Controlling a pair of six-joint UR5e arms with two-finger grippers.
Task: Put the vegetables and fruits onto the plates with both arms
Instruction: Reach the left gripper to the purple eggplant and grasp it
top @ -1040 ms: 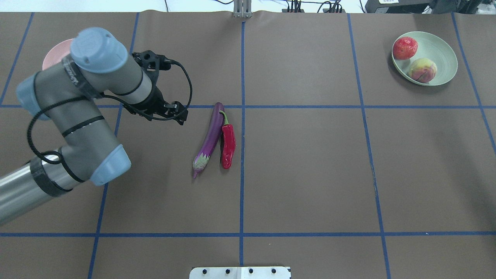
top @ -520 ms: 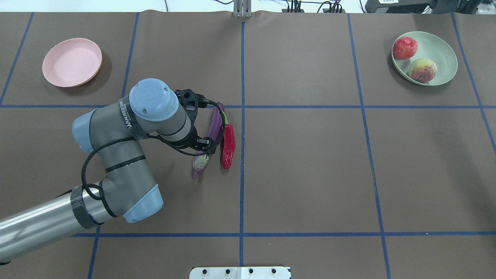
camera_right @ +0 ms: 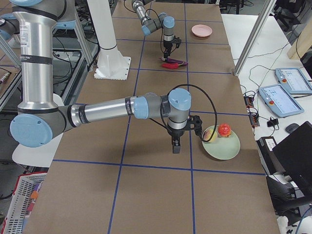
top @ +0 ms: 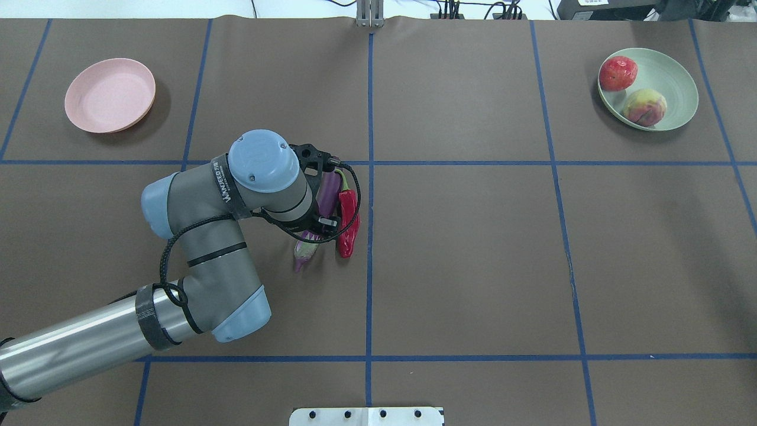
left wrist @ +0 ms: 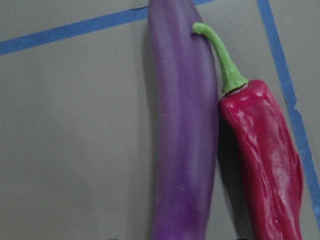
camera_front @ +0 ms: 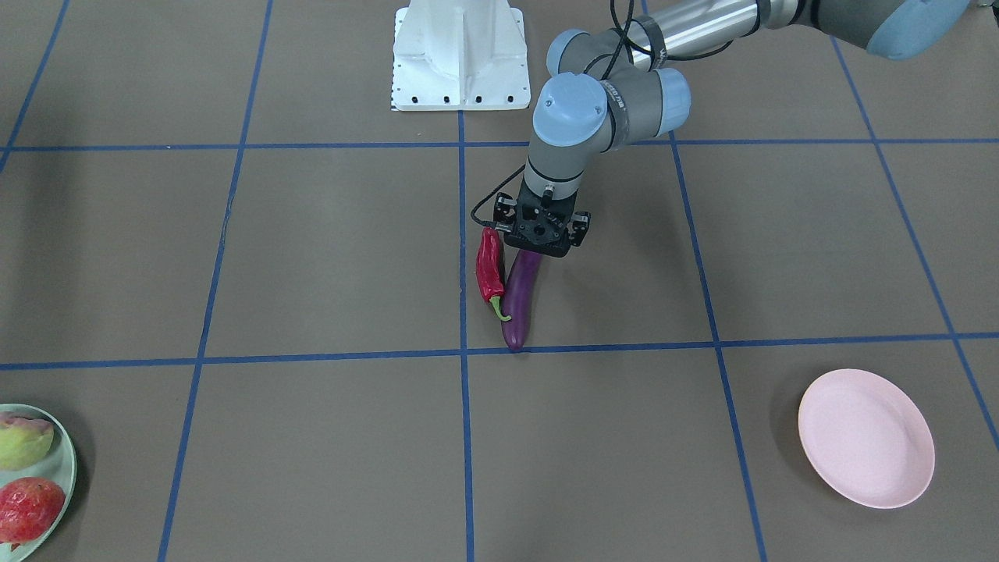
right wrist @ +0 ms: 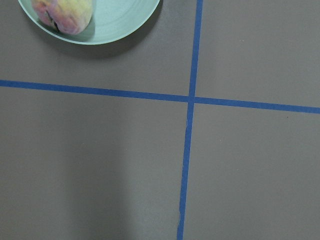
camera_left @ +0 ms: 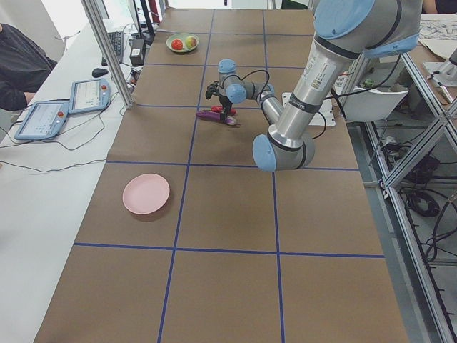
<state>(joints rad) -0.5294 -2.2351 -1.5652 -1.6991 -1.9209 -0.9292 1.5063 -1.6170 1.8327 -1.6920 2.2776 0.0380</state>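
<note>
The purple eggplant (top: 327, 190) and the red chili pepper (top: 348, 222) lie side by side, touching, on the brown table near its middle. My left gripper (camera_front: 542, 248) hangs right over the eggplant's cap half, jaws open and empty. The left wrist view shows the eggplant (left wrist: 185, 150) and chili (left wrist: 265, 160) close below, with no fingers in frame. The pink plate (top: 110, 94) is empty at the far left. The mint green plate (top: 680, 83) at the far right holds the pomegranate (top: 618, 73) and the peach (top: 644, 107). My right gripper (camera_right: 175, 147) hangs beside that plate, open and empty.
The white base block (camera_front: 460, 55) stands at the robot's edge of the table. Blue tape lines (top: 369, 266) divide the brown mat into squares. Tablets (camera_left: 43, 118) and a metal post (camera_left: 107, 50) stand beyond the table's far edge.
My left arm swung right from beside the pink plate to over the eggplant and chili, uncovering the plate. The vegetables and fruits have not moved.
</note>
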